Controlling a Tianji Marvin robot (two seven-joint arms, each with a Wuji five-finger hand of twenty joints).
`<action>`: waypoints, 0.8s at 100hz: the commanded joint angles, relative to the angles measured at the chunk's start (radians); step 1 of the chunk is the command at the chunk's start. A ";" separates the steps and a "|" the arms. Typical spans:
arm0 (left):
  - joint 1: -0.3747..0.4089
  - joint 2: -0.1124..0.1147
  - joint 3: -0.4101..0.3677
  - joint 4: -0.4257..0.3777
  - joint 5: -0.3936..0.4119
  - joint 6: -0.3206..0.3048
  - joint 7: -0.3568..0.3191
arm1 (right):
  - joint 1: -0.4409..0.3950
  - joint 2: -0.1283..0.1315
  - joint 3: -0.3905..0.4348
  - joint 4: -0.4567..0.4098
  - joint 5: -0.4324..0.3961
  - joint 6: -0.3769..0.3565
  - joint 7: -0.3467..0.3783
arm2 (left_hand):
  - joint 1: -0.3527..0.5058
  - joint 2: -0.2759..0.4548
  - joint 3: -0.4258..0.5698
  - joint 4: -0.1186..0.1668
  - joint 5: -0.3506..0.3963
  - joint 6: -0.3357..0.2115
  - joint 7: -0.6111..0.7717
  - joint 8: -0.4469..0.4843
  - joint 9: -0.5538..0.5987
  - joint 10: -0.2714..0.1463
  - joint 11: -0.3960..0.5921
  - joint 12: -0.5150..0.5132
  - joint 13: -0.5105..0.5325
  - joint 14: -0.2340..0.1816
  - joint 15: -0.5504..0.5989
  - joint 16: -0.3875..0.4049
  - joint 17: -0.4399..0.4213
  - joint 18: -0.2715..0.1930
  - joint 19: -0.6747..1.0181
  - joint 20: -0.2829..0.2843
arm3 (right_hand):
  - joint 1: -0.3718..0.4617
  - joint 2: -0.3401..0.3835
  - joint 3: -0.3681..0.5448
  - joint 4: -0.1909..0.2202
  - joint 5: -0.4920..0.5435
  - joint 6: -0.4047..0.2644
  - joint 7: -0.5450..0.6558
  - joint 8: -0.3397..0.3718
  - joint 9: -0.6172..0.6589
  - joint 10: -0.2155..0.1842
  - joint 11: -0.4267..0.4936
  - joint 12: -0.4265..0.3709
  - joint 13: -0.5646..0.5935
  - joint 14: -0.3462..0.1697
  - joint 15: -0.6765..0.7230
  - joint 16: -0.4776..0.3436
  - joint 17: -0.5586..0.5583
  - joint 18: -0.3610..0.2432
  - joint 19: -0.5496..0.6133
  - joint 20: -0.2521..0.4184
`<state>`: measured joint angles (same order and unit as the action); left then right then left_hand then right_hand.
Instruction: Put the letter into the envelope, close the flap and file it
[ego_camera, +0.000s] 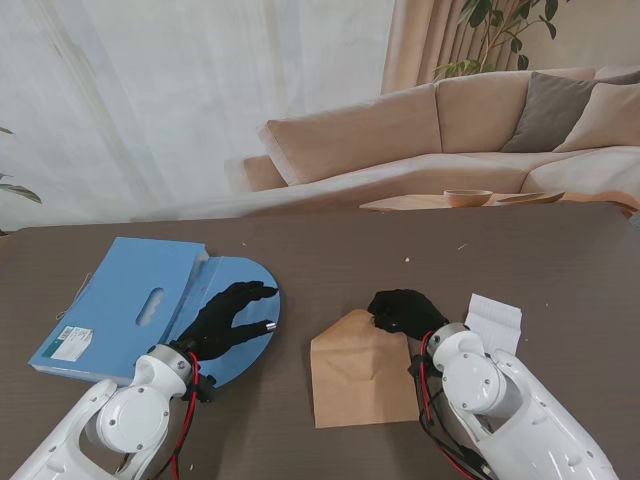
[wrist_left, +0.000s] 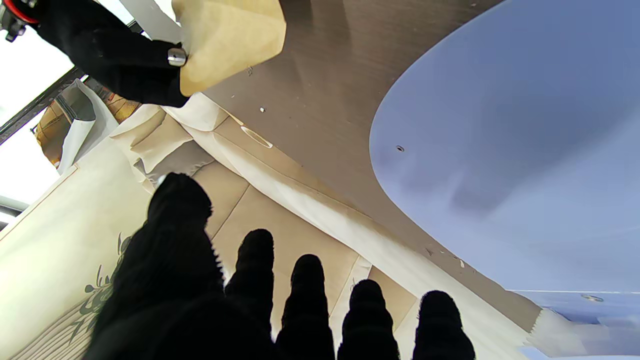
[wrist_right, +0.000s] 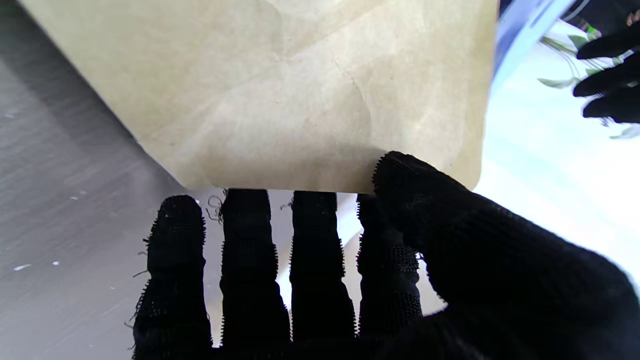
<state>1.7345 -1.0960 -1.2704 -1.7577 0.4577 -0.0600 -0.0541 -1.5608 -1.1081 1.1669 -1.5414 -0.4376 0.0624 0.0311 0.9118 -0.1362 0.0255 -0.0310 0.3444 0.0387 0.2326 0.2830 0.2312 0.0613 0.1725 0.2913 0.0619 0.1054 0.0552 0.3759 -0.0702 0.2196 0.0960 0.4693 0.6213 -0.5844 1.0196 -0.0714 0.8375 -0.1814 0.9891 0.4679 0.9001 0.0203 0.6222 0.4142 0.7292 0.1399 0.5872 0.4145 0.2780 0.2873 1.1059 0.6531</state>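
Note:
The brown envelope (ego_camera: 360, 375) is held up over the middle of the table. My right hand (ego_camera: 405, 312) curls over its far right corner. The right wrist view shows the thumb (wrist_right: 425, 200) on top of the envelope (wrist_right: 300, 90) and the fingers (wrist_right: 310, 260) tucked under its edge, so the hand is closing on it. The white folded letter (ego_camera: 494, 322) lies on the table to the right of that arm, apart from the envelope. The blue folder (ego_camera: 120, 295) lies at the left with its rounded flap (ego_camera: 255, 300) spread open. My left hand (ego_camera: 230, 315) hovers over this flap, fingers apart, holding nothing.
A white label (ego_camera: 72, 343) sits on the folder's near corner. Beyond the table's far edge (ego_camera: 400, 212) stand a beige sofa (ego_camera: 420, 140) and a low table with a wooden bowl (ego_camera: 468, 197). Small crumbs dot the brown table top (ego_camera: 560, 270).

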 joint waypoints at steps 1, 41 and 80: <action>0.004 -0.003 0.001 -0.008 -0.004 -0.009 -0.017 | -0.012 -0.013 0.001 -0.032 0.006 -0.008 -0.004 | 0.028 0.020 -0.005 0.023 0.023 0.008 0.003 0.014 0.019 0.003 0.017 0.012 -0.030 -0.023 0.004 0.033 -0.013 -0.027 0.021 0.029 | 0.038 -0.017 0.028 0.008 0.030 0.014 0.030 0.028 0.060 0.010 0.027 0.022 0.068 0.030 0.042 0.025 0.041 0.021 0.055 -0.007; 0.009 0.006 -0.009 -0.034 -0.053 -0.076 -0.071 | -0.034 -0.038 0.003 -0.142 0.017 -0.030 -0.116 | 0.000 -0.034 -0.001 0.018 -0.001 0.055 0.021 0.043 0.093 0.023 0.066 0.047 0.062 0.017 0.041 0.102 0.014 0.029 0.135 0.247 | 0.051 -0.014 0.053 0.016 0.006 0.086 0.064 0.123 0.060 0.054 0.127 0.101 0.092 0.043 0.168 0.081 0.067 0.033 0.160 -0.015; -0.013 0.014 0.048 -0.076 -0.015 -0.070 -0.093 | 0.000 -0.059 -0.060 -0.177 0.016 -0.057 -0.199 | -0.056 -0.108 -0.007 0.013 -0.076 0.098 -0.001 0.042 0.080 0.026 0.082 0.069 0.097 0.035 0.060 0.139 0.053 0.052 0.154 0.315 | 0.049 -0.013 0.057 0.020 0.004 0.095 0.067 0.143 0.055 0.060 0.145 0.102 0.090 0.049 0.189 0.089 0.071 0.039 0.181 -0.009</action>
<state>1.7202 -1.0705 -1.2366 -1.8084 0.4241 -0.1438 -0.1474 -1.5670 -1.1540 1.1192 -1.7025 -0.4176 0.0170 -0.1791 0.8496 -0.2039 0.0075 -0.0310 0.3004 0.1235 0.2441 0.3208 0.3138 0.0997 0.2301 0.3383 0.1420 0.1346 0.1032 0.4794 -0.0259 0.2622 0.2351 0.7460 0.6534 -0.5914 1.0574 -0.0730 0.8343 -0.0828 1.0084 0.5803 0.9603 0.0781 0.7450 0.5097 0.8042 0.1669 0.7539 0.4858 0.3452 0.3186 1.2589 0.6443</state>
